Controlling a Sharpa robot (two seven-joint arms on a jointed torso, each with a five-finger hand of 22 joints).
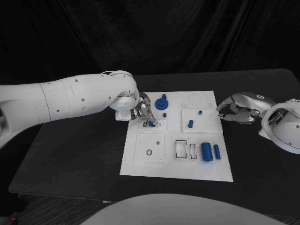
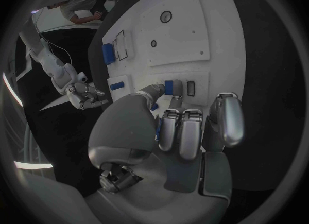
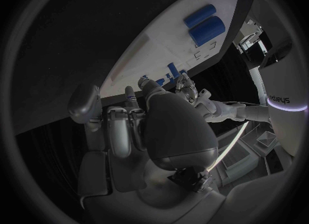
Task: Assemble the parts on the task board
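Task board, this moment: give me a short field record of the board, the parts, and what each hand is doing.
board: white task board in the middle of the black table
left hand: left hand over the board's upper left, fingers at a small blue part
right hand: right hand beside the board's right edge, fingers curled, holding nothing
loose parts: two blue cylinders lying at the board's lower right

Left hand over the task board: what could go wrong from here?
1. The left hand pinches a small blue part at its fingertips; a light pinch could let it slip or tilt.
2. A round blue part stands close beside that hand, so a sideways move might knock it.
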